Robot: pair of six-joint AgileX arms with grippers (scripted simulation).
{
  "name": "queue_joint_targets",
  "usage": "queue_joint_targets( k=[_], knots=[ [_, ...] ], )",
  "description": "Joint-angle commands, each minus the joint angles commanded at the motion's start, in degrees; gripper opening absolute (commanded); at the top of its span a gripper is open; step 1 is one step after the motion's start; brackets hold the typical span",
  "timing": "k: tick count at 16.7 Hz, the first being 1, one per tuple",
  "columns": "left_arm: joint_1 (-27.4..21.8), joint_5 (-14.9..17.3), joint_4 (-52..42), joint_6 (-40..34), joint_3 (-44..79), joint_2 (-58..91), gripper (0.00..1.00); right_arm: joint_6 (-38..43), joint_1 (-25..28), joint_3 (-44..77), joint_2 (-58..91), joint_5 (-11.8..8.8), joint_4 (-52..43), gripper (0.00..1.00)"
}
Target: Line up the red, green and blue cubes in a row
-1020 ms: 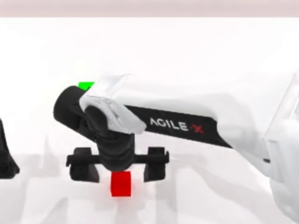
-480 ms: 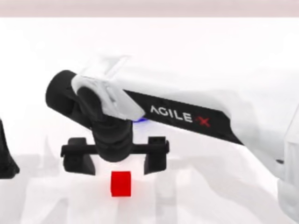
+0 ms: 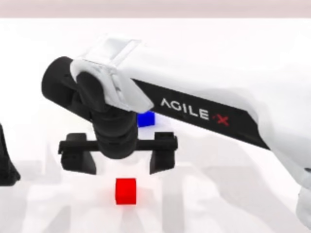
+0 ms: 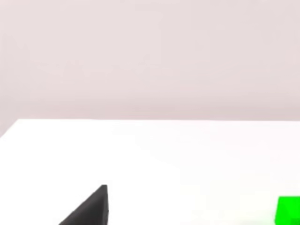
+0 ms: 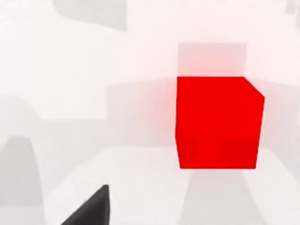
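The red cube (image 3: 126, 191) (image 5: 218, 122) rests alone on the white table, toward the front. My right gripper (image 3: 120, 167) hangs above and just behind it, open, with nothing between its black fingers (image 5: 96, 208). Part of the blue cube (image 3: 146, 119) shows behind that gripper, beside the right arm's black forearm. In the top view the right arm hides the green cube, but the left wrist view shows the green cube (image 4: 288, 211) on the table. My left gripper (image 3: 7, 165) is parked at the table's left edge; one of its fingers (image 4: 93, 208) shows well off centre.
The right arm (image 3: 204, 114) reaches across the table from the right side to left of centre, covering the middle. The table's far edge (image 3: 155, 18) runs along the top of the view.
My right gripper has risen and pulled back from the red cube, which stays put on the table. The arm's shift has uncovered the blue cube and hidden the green one.
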Motion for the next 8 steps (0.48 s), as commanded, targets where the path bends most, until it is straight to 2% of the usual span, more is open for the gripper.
queue_joint_targets(
  k=[3,8],
  knots=[
    [-0.5,0.3,-1.4,-0.1,1.7,1.6,1.00,-1.0,-0.6,-1.4,-1.6,0.5,0.9,1.00],
    [-3.6,1.6,-12.0,-0.9,15.1,14.8,1.00,-8.4,-6.5,-13.0,-15.5,3.9,8.6,1.00]
  ],
)
